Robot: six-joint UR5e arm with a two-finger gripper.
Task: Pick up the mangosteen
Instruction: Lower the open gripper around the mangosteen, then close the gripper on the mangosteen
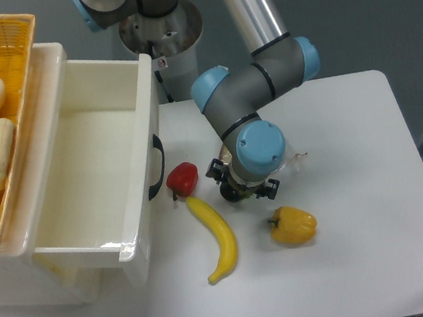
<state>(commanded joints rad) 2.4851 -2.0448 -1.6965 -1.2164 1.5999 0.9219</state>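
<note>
The mangosteen (233,193) was a small, round, near-black fruit with a glossy skin. It sat on the white tabletop (348,150), mostly hidden beneath the arm's wrist, so only a dark sliver of its lower left side showed. It lay near the red pepper (182,178), to that pepper's right, and just to the right of the upper end of the banana (216,236). No calyx could be made out.

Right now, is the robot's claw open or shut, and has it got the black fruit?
Gripper: down over the mangosteen, with the fingers wide open, not holding it.
</note>
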